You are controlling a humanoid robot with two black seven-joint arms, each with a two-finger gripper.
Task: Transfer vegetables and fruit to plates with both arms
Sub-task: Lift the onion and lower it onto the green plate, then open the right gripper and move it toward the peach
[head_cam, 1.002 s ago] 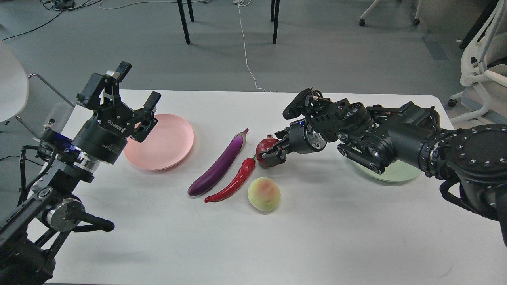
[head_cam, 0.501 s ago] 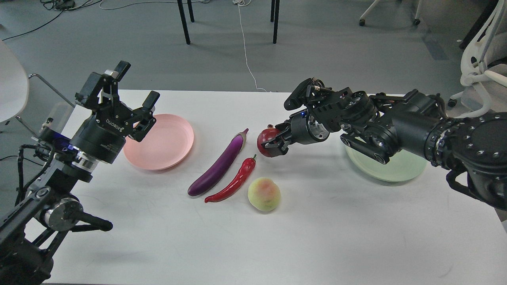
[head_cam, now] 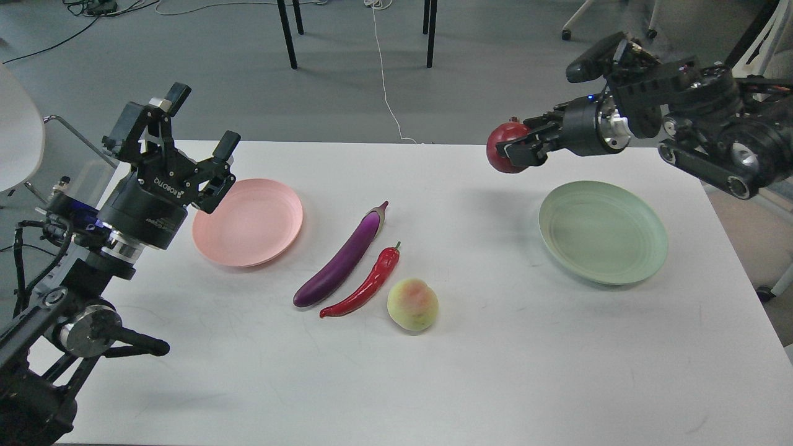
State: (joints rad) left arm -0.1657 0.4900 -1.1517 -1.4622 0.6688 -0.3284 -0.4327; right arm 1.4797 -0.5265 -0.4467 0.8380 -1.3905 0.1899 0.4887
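Raised since earlier: right gripper [head_cam: 512, 148], pinching pomegranate [head_cam: 503, 147], above desk [head_cam: 495, 371] far edge near green plate [head_cam: 603, 232]; left gripper [head_cam: 198, 130] spread.

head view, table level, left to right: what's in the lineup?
left tool → pink plate → eggplant → chili pepper → peach → pomegranate held in right tool → green plate

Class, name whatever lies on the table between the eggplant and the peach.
In the head view, the red chili pepper lies between the eggplant and the peach, running roughly parallel to the eggplant.
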